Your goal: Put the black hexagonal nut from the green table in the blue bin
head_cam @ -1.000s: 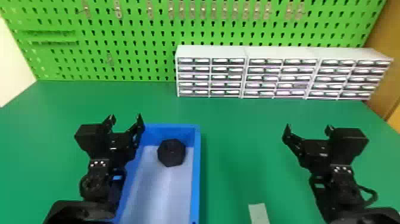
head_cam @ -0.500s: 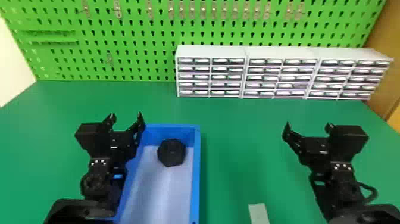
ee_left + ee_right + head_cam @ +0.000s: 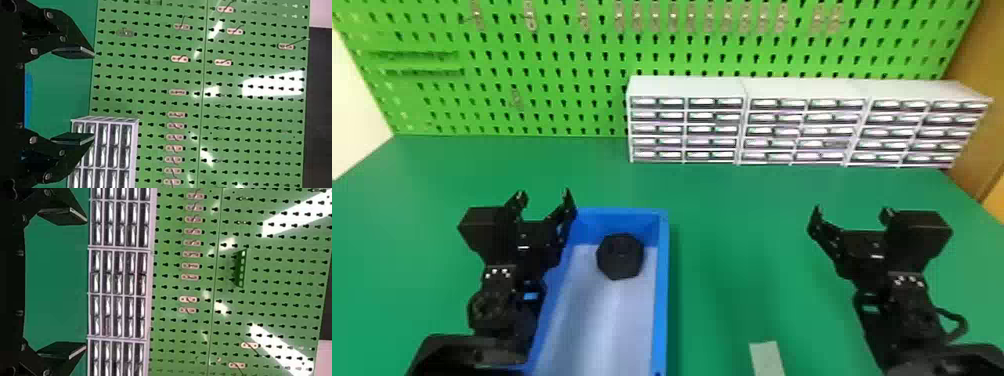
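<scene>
Nut (image 3: 620, 256) sat in the blue bin (image 3: 660, 300), so basically done; left gripper (image 3: 543, 194) and right gripper (image 3: 851, 209) wide, just needed parking.

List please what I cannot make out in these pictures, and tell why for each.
- Blue bin, near end: cut off by the head view's bottom edge.
- Bin's left wall, in part: behind the left tool and its arm, head view.
- Black nut, underside: turned away from the head view.
- Pale strip, near end: cut off by the head view's bottom edge.
</scene>
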You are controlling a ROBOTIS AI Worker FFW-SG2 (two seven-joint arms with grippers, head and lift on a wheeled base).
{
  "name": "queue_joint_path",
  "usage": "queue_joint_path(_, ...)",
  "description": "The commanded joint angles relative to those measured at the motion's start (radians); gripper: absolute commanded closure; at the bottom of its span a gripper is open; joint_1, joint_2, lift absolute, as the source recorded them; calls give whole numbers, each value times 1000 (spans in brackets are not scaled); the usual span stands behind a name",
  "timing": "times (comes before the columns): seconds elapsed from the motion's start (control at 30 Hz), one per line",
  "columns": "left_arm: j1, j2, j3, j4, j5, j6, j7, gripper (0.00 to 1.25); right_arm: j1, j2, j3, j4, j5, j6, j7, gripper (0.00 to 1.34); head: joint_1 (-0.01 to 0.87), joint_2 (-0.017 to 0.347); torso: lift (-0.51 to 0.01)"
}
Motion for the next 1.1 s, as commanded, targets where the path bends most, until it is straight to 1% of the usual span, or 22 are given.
queue_joint_path(0.0, 1, 0, 0, 0, 1, -3, 0, 502, 3, 2, -7, 0, 2, 0, 0, 171, 657, 57, -95)
queue_joint_path(0.2, 6, -2, -1, 0, 3, -3, 0, 502, 9, 6, -16, -3, 0, 0, 0, 173, 657, 57, -95)
queue_joint_path(0.67, 7, -2, 2, 0, 4, -3, 0, 502, 17, 6, -19, -5, 0, 0, 0, 173, 657, 57, -95)
queue_joint_path(0.9, 9, -3, -1, 0, 6, -3, 2, 502, 18, 2, -19, -8, -3, 11, 0, 173, 657, 57, -95)
queue_joint_path(1.07, 12, -3, 0, 0, 6, -7, 2, 502, 17, 5, -21, -8, -2, 11, 0, 173, 657, 57, -95)
